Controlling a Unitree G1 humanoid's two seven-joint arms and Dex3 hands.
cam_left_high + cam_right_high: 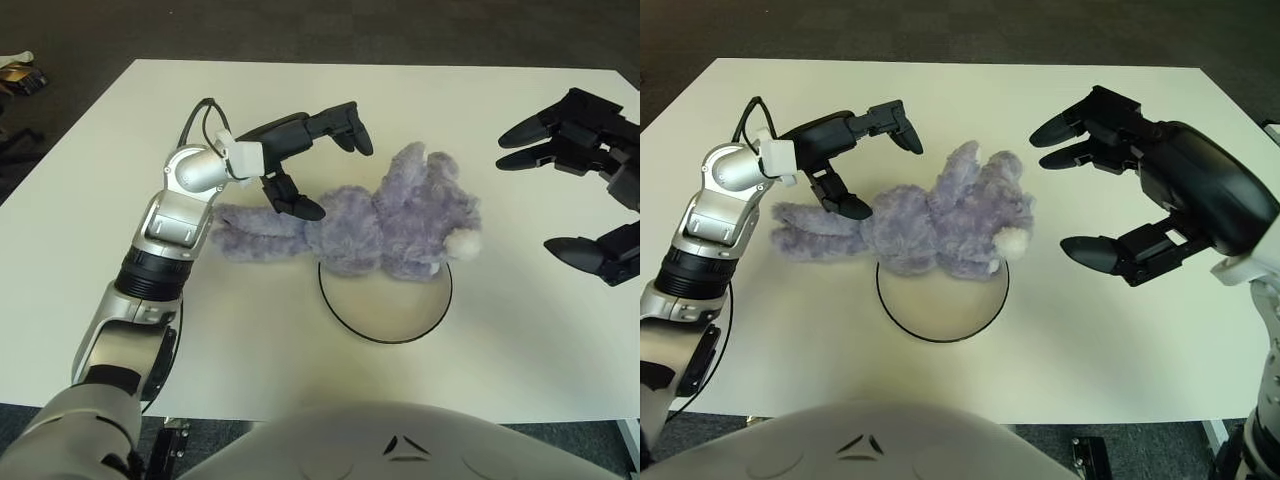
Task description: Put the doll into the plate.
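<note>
White table (520, 340) over dark carpet (300, 25); doll (380, 225) overlapping plate (385, 325).

Lavender-grey fuzzy doll (390, 225) (white tail); cream plate (390, 310) rimmed in black; white table (250, 330); black-fingered hands, silver left arm (175, 215).

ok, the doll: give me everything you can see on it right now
The doll is a grey-lilac plush animal with shaggy fur and a pale tail. It lies flat on the white table, tail toward the robot's right, long ears stretched toward its left. Its head and lower torso overlap the far rim of the round, dark-edged plate; most of the body and the ears are still on the table. The left robot hand is open above its ears, thumb close to the fur; contact unclear. The right robot hand is open, clear of it.
</note>
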